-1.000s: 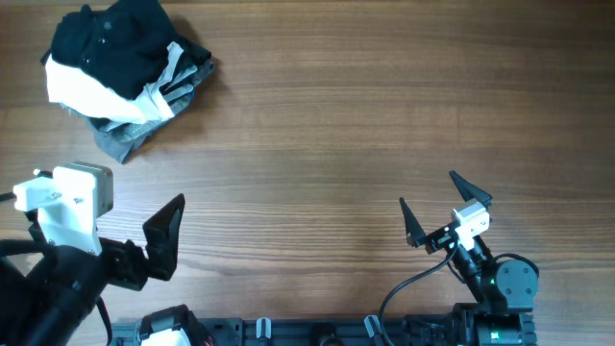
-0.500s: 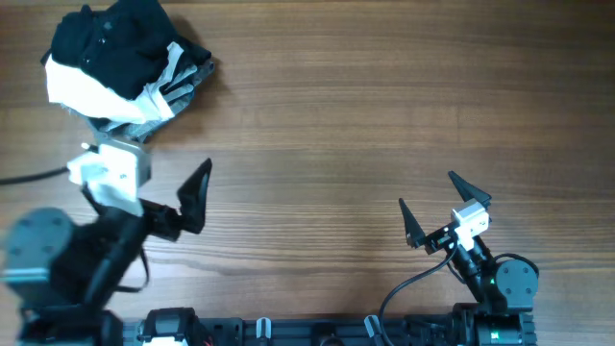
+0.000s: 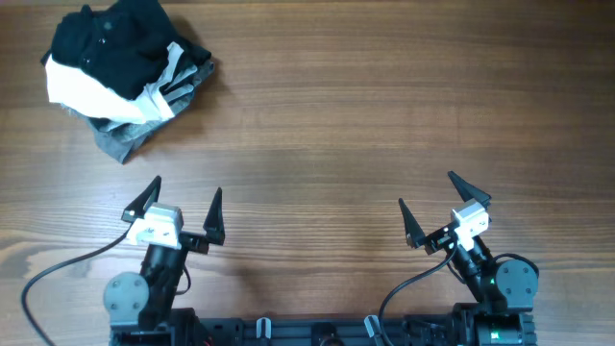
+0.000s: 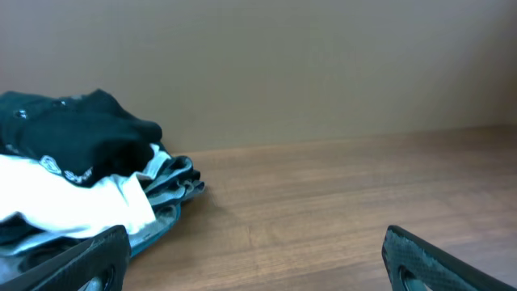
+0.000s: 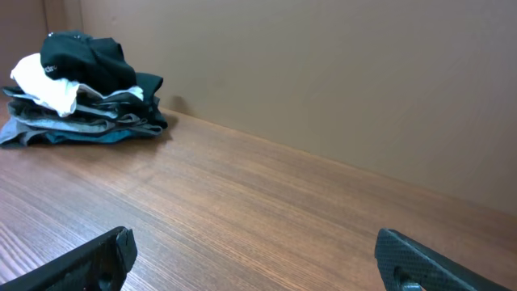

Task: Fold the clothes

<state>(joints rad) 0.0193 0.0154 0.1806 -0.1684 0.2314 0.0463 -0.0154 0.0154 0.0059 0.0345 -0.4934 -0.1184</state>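
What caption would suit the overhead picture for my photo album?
Left end effector and right end effector, both open, with a black shirt heaped atop other garments across the wooden table.

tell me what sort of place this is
Most likely a robotics lab bench: a wooden table against a plain wall, a robot's left tool and right tool, both open, and a heap of clothes topped by a black shirt.
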